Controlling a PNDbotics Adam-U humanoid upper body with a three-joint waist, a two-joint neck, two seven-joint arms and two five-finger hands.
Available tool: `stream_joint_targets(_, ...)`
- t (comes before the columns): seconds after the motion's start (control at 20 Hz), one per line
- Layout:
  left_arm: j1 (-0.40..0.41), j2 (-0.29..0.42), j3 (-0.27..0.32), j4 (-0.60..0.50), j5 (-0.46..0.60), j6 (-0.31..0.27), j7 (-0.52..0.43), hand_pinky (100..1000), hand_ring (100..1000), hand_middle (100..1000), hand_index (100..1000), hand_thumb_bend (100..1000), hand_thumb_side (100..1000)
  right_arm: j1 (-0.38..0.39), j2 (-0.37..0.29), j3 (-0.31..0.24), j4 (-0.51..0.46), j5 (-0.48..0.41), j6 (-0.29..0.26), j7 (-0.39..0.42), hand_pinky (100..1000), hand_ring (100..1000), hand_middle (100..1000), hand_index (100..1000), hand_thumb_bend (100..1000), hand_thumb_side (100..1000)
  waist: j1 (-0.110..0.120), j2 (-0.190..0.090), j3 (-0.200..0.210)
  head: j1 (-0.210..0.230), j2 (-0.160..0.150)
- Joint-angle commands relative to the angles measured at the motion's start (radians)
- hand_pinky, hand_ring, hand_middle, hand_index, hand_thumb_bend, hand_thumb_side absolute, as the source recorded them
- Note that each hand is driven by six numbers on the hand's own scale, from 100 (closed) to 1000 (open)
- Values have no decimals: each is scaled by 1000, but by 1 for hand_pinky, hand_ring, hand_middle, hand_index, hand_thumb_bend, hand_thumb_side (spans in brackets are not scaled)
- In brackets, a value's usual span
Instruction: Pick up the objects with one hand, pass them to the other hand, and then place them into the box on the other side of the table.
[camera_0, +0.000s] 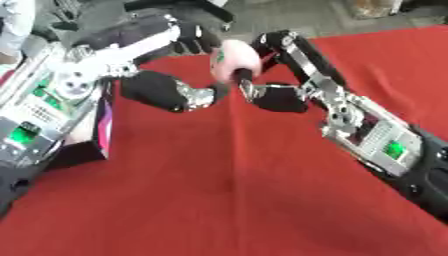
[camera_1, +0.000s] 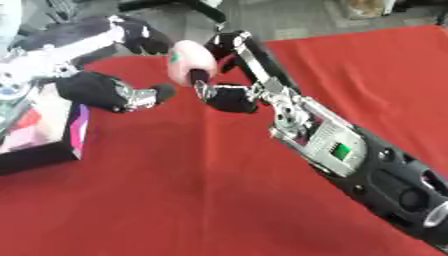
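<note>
**Mid-air handover over the red desk**

A pale pink, rounded object (camera_0: 234, 59) with a small green mark hangs above the desk (camera_0: 227, 190), caught between the two hands near the far middle of the red cloth. The right hand (camera_0: 278, 75) has its fingers (camera_0: 271, 42) curled round the object from behind and its thumb pressed beneath it, so the object sits clamped in that hand. The left hand (camera_0: 166, 65) reaches in from the other side, its fingers (camera_0: 188, 42) arched over the top and its thumb (camera_0: 206, 95) stretched out just under the object; the fingers look parted and close to the pink surface, though whether they already touch it I cannot tell.

The box (camera_1: 48, 135) lies at the left edge of the desk, below the left forearm, so the pass appears to be right to left, with the placing yet to come.

The risk lies in timing. If the right hand lets go before the left fingers have closed round the object, its smooth, rounded shape would likely let it slip through and drop to the cloth, perhaps rolling away. The crowded fingertips could also knock it sideways.
</note>
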Motion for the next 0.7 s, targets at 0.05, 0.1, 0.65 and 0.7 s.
stream_joint_targets(0.05,-22,11,9,-11,-4,13,7,822,807,755,878,365,603,-13,-14,-5,-18,8,-2,-3,615,682,465,575,117,100,7,-6,1,1,-1)
stream_joint_targets(0.1,-22,8,9,-8,-10,16,10,822,807,756,878,368,601,-13,-13,-4,-18,9,-3,-4,615,681,465,574,118,100,7,-6,0,1,-1)
stream_joint_targets(0.65,-13,-15,3,25,-80,40,30,823,808,759,877,363,584,-13,-11,0,-18,33,-41,-2,617,680,465,573,129,100,7,-3,-4,9,-1)
stream_joint_targets(0.7,-12,-18,1,28,-75,38,28,824,808,757,876,347,594,-13,-10,1,-18,36,-45,-1,617,681,465,573,131,100,7,-2,-4,9,-1)
